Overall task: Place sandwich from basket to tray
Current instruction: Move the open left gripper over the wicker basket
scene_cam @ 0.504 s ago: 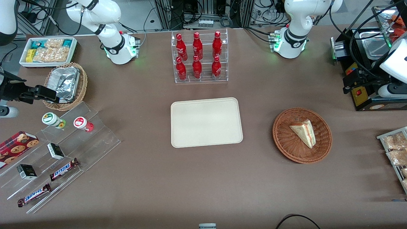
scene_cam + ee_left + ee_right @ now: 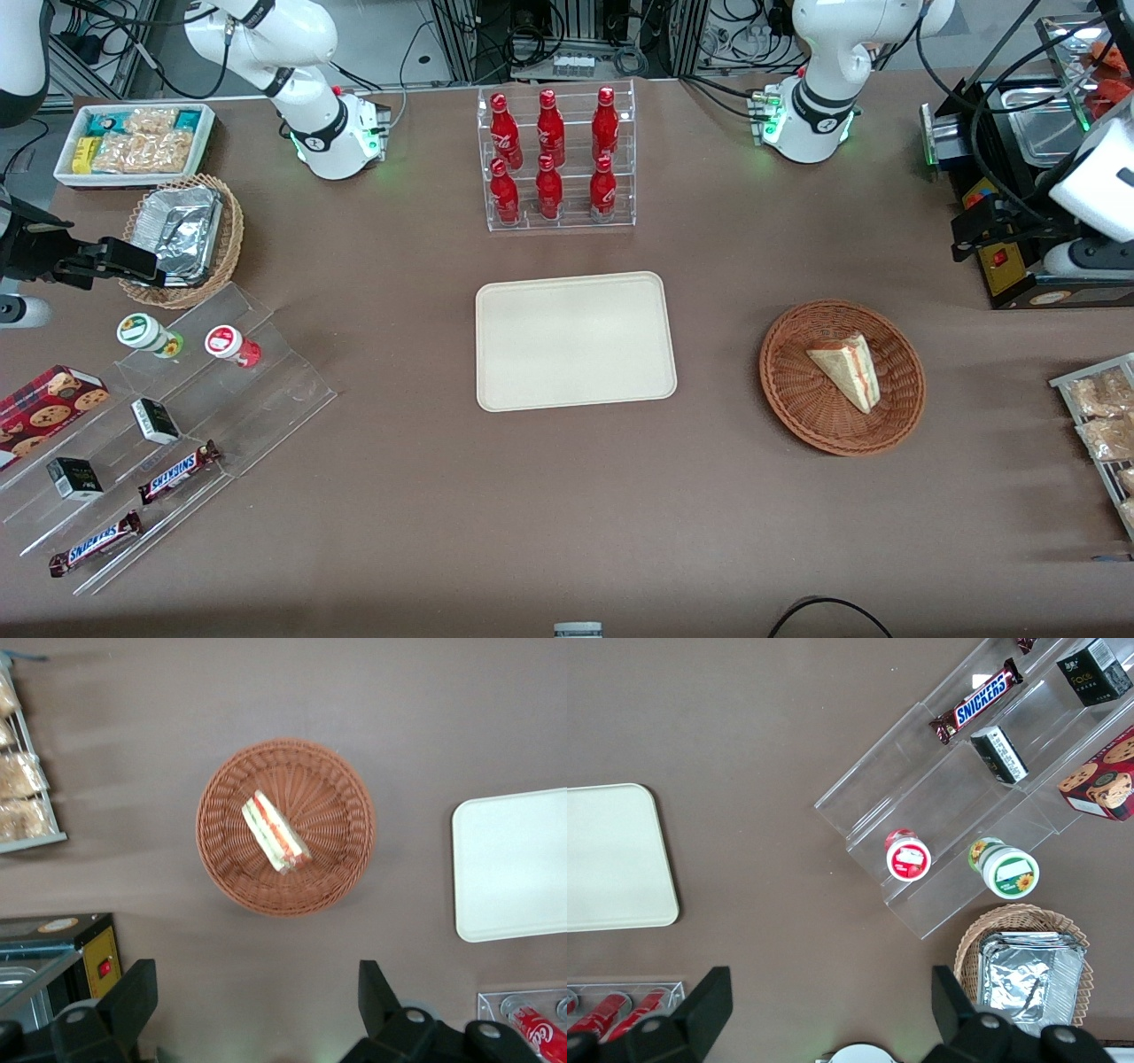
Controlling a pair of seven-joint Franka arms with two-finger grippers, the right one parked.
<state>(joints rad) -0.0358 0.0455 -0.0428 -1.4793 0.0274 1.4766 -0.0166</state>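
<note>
Triangular sandwich [image 2: 846, 370] of pale bread lying in round woven wicker basket [image 2: 797, 390], right of centre in front view, tip aimed toward lower right, striped cut edge running along. Smooth cream tray [image 2: 574, 340] mid-frame on brown tabletop [image 2: 567, 496]. Pincer [image 2: 257, 1010] spread wide, hanging above tabletop near basket.

The basket [image 2: 285, 827] is rough reddish-brown woven wicker, and the sandwich [image 2: 275, 832] in it has soft, matt pale bread. The tray [image 2: 575, 340] looks like smooth, matt cream plastic, and the table [image 2: 567, 496] wears a dull brown cloth-like cover. The gripper [image 2: 257, 1010], held well above the basket, has matt black plastic fingers [image 2: 135, 999] set wide apart.
</note>
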